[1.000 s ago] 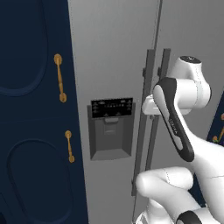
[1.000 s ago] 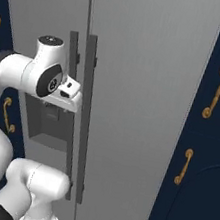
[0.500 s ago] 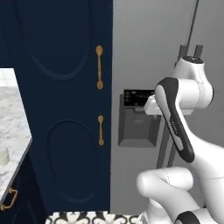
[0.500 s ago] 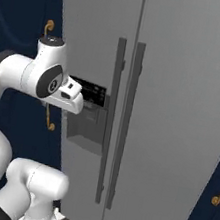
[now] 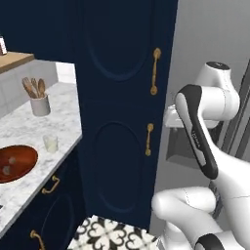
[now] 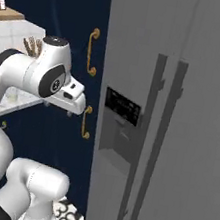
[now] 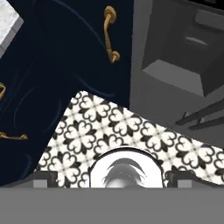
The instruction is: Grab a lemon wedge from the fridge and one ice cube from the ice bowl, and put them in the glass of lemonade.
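Observation:
The grey steel fridge (image 6: 195,96) stands with both doors shut, its long dark handles (image 6: 147,138) to the right of the black dispenser panel (image 6: 122,106). The lemon wedge is out of view. On the marble counter at far left lies the reddish-brown ice bowl (image 5: 22,157), with small pale ice cubes (image 5: 13,159) in it. Just to the right of it stands the glass of lemonade (image 5: 50,142). My gripper (image 6: 57,107) hangs in front of the navy cabinet, pointing down at the floor. In the hand view my gripper (image 7: 111,178) is open and holds nothing.
Tall navy cabinets with brass handles (image 5: 155,71) fill the span between counter and fridge. A white crock of wooden spoons (image 5: 40,104) stands at the back of the counter (image 5: 29,124). A wooden shelf (image 5: 12,58) hangs above. Patterned floor tile (image 7: 122,127) lies below the hand.
The whole picture has slid right, so the base has turned left: the fridge now sits at the right edge and the counter has come into view. The arm's pose is unchanged.

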